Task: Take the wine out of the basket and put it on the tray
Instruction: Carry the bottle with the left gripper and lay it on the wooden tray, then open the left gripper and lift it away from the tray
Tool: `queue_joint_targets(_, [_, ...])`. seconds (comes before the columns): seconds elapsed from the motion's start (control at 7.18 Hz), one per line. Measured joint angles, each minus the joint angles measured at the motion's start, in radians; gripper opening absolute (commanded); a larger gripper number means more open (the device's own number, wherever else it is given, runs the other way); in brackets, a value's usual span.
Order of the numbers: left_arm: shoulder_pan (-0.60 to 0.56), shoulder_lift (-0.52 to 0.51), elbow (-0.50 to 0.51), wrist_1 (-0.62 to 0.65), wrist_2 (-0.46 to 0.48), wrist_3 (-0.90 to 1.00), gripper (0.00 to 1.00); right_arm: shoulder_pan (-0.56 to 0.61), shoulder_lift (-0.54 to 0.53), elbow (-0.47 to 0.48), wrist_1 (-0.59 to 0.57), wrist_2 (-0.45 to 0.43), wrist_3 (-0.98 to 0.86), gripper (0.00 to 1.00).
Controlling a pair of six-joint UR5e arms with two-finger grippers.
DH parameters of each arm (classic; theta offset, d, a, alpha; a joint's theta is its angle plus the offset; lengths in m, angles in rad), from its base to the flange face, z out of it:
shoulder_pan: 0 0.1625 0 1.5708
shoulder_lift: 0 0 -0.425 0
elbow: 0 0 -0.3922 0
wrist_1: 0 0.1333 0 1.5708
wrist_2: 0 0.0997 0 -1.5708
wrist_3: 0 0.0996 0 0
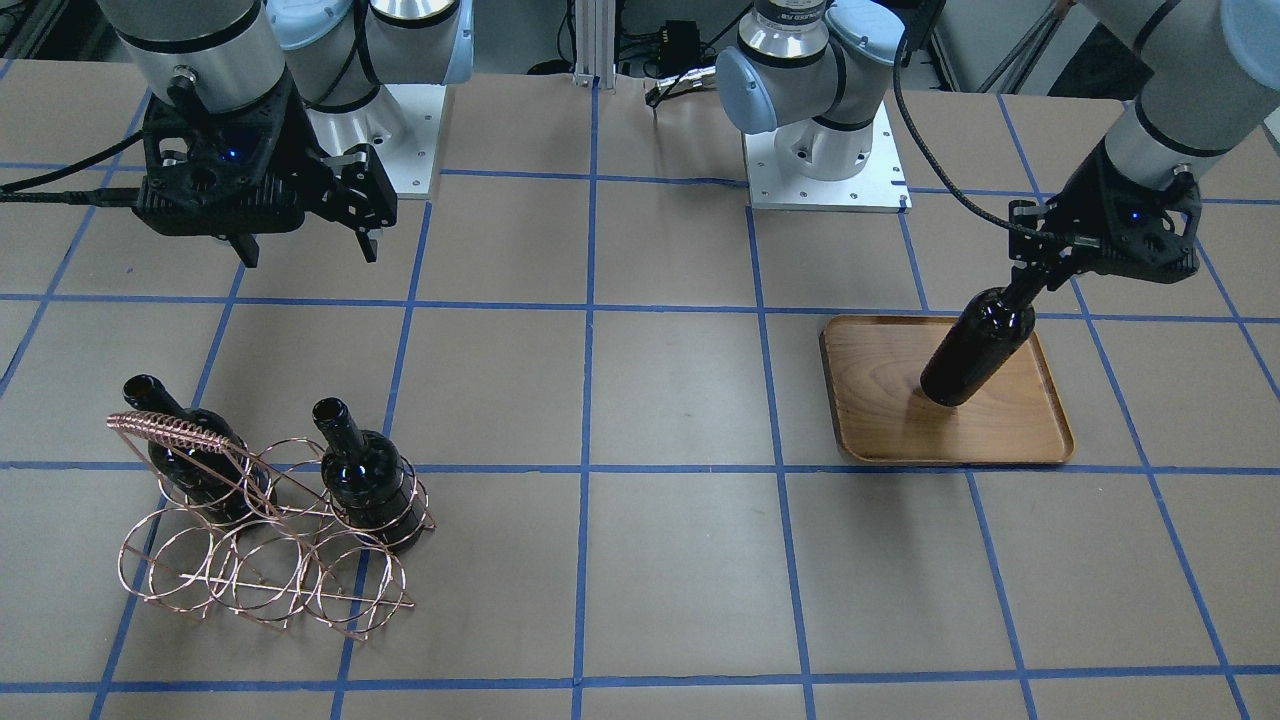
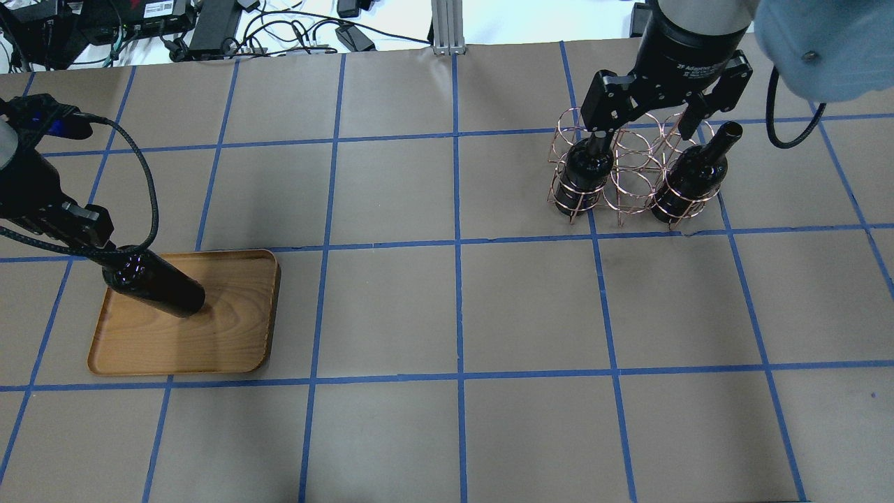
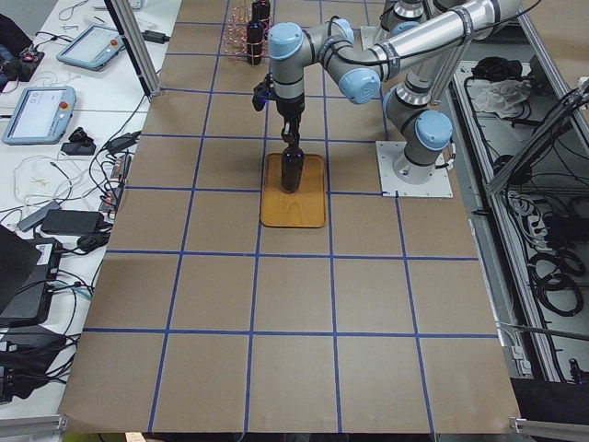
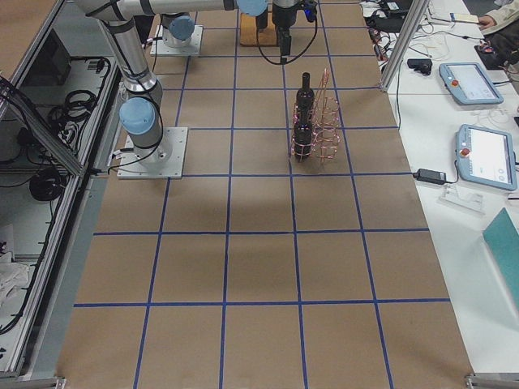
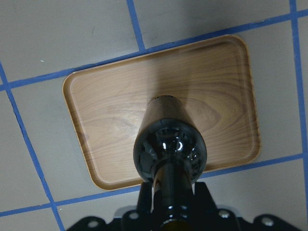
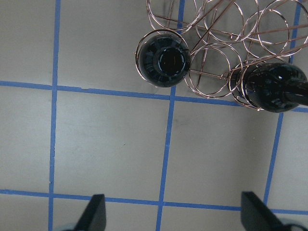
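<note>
Wine [image 1: 978,345] stands on the tray [image 1: 880,420], right of centre in the front-facing view, its neck clenched by the left tool [image 1: 1030,287]. Whether the base sits flat cannot be told, so an early release could topple it onto the worktop [image 1: 680,400]. At lower left the basket [image 1: 262,540] holds two more bottles [image 1: 365,480]; the right tool [image 1: 305,248], upper left, hangs spread and empty. Overhead: three bottles, one tray, one six-ring basket, two tools. Left wrist view: the base sits mid-tray; a finger dragging the neck would tip it.
</note>
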Motion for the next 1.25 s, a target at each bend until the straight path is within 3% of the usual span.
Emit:
queue_joint_targets(0.14, [0.003, 0.000, 0.000, -0.013, 0.001, 0.003, 0.26, 0.000, 0.000, 0.001, 0.000, 0.000, 0.000, 1.00])
queue_joint_targets(0.28, [0.005, -0.001, -0.001, -0.019, 0.002, 0.004, 0.60, 0.000, -0.001, 0.002, 0.000, 0.001, 0.000, 1.00])
queue_joint_targets(0.42, [0.006, -0.002, -0.001, -0.021, 0.003, 0.007, 0.76, 0.000, -0.001, 0.003, 0.000, 0.001, 0.001, 1.00])
queue_joint_targets(0.7, [0.006, -0.003, -0.001, -0.022, 0.004, 0.022, 0.88, 0.000, -0.001, 0.003, 0.000, 0.001, 0.001, 1.00])
queue_joint_targets(0.98, [0.002, 0.005, 0.018, -0.016, 0.002, 0.024, 0.93, 0.000, -0.001, 0.003, 0.000, 0.001, 0.002, 1.00])
queue_joint_targets(1.25, [-0.030, 0.030, 0.124, -0.105, -0.018, -0.031, 1.00, 0.000, -0.001, 0.003, 0.000, 0.001, 0.001, 1.00])
